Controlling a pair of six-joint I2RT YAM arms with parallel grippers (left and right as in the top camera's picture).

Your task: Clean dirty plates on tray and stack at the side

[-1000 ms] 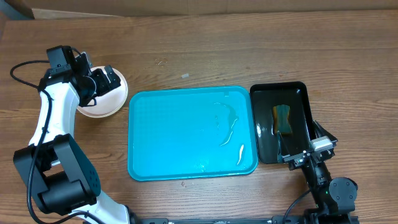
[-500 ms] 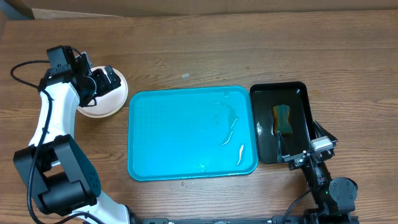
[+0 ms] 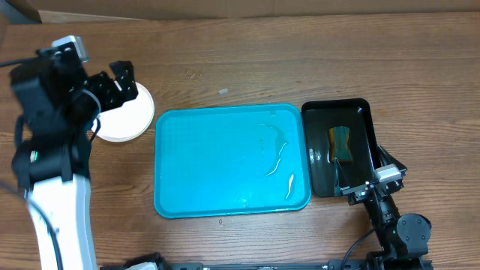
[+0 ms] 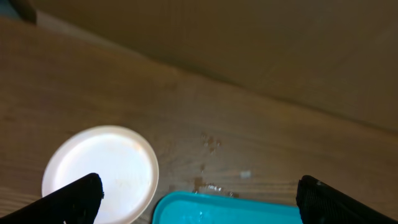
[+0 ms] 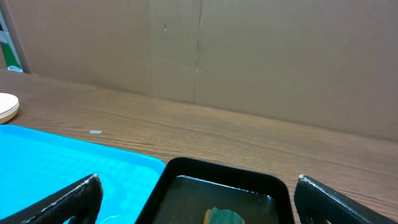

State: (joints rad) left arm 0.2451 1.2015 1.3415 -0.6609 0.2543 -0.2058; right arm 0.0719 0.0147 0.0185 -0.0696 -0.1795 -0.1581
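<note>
Apparently the stacking step is at its close. At the upper left of the overhead frame the left fingers [image 4: 78,200] hang spread wide and hold nothing. They are raised over the bench [image 3: 225,60], well above the far edge of the plates [image 3: 124,118]. The plates sit in a neat pile on the bench, just beside the tray's upper left corner but not touching it. Only the clean white top plate shows from above. The right wrist view catches the pile's layered edge at its far left, but I cannot count the plates in it.

The tray [image 3: 202,165] fills the middle of the frame and carries no plate, only a few wet streaks toward its right side. So the cleaning seems done, and nothing looks left to wipe or carry.

Right of it, almost touching, lies the black tray [image 3: 319,176] with a sponge [image 3: 341,142] resting in shallow water. At the lower right the right fingers [image 5: 68,202] are also wide apart and empty, hovering over the lower end of the black tray, with one fingertip at the sponge's lower edge in the picture.

As I judge it, the next move asks little. The left arm should draw away upward or sideways without brushing the pile, and both arms can go to rest. If the pile is a plate short, a search of the bench comes first.
</note>
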